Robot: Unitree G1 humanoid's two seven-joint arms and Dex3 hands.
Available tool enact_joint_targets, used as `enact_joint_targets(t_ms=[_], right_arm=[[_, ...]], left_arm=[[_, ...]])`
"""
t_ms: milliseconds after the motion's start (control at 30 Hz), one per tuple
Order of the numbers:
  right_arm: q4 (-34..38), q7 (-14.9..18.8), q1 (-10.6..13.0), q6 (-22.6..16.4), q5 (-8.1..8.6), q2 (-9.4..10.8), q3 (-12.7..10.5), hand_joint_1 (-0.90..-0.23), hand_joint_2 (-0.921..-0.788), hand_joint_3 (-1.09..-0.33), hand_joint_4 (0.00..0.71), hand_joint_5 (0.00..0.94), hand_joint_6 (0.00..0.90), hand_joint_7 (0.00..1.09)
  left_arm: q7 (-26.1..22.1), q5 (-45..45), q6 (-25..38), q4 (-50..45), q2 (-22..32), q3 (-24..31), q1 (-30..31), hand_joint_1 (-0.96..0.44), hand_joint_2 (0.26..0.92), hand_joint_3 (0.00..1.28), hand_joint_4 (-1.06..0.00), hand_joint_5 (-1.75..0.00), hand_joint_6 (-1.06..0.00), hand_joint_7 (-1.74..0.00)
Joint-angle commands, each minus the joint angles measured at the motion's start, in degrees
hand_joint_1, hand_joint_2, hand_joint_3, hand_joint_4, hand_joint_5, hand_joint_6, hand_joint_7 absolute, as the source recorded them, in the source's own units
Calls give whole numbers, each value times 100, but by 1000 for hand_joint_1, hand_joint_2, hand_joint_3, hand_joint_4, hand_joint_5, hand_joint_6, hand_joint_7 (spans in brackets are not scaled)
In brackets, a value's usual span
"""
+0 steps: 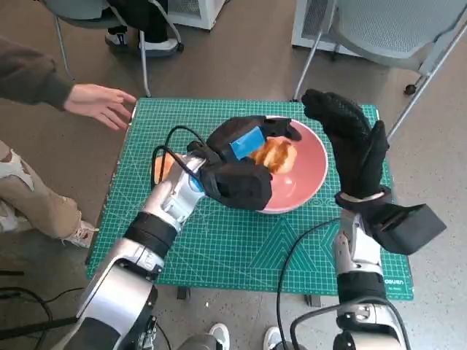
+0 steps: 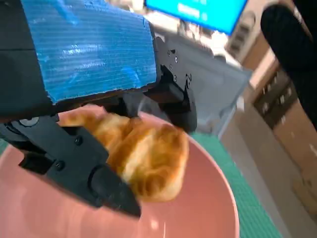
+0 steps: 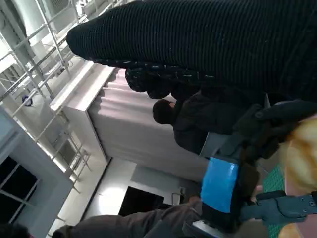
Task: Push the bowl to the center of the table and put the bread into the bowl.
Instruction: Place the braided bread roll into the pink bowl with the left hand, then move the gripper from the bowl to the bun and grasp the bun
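Note:
A pink bowl (image 1: 306,171) sits on the green mat, right of its middle. A golden bread roll (image 1: 276,154) hangs over the bowl's inside, and my left hand (image 1: 244,157) grips it. The left wrist view shows the bread (image 2: 148,158) between black fingers (image 2: 79,163) just above the pink bowl (image 2: 198,213). My right hand (image 1: 350,142), gloved, stands upright with fingers extended beside the bowl's right rim, holding nothing. The right wrist view shows the glove (image 3: 208,39), the left hand (image 3: 223,183) and an edge of the bread (image 3: 302,153).
A green cutting mat (image 1: 219,240) covers the small table. A person's hand (image 1: 102,104) reaches toward the mat's far left corner, with a leg and shoe at the left. Chair legs stand beyond the table. A black cable runs along my left forearm.

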Motion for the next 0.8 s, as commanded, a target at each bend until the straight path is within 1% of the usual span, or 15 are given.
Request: enact_joint_targets(t_ms=[33, 133, 233, 333, 533, 800], right_arm=[[40, -10, 175, 40, -9, 28, 13, -622, -921, -790, 191, 3, 40, 448], [43, -12, 179, 37, -19, 33, 24, -623, -921, -790, 192, 3, 40, 450], [59, 3, 179, 35, -21, 33, 34, -623, -921, -789, 192, 3, 40, 452], [67, 5, 183, 32, -29, 35, 47, -623, -921, -788, 193, 3, 40, 454], [51, 9, 201, 64, -18, 45, 70, -623, -921, -787, 194, 3, 44, 460], [-18, -14, 251, 101, -5, 66, 101, -618, -921, -787, 194, 3, 44, 463]], left_arm=[[-174, -10, -64, -62, 115, -53, -92, -487, 856, 10, -16, -8, -225, -12], [-203, 9, -87, -92, 162, -63, -75, -579, 884, 20, -5, -2, -208, -4], [-169, 32, -122, -166, 227, -70, -18, -635, 907, 30, -1, 0, -198, -1], [-151, 32, -161, -287, 309, -62, 55, -670, 917, 51, 0, 1, -192, 0], [-246, -72, -258, -734, 598, 45, 296, -695, 920, 79, 1, 1, -185, 0], [-709, -394, -15, -1893, 1220, 441, 904, -719, 921, 111, 1, 1, -174, 0]])
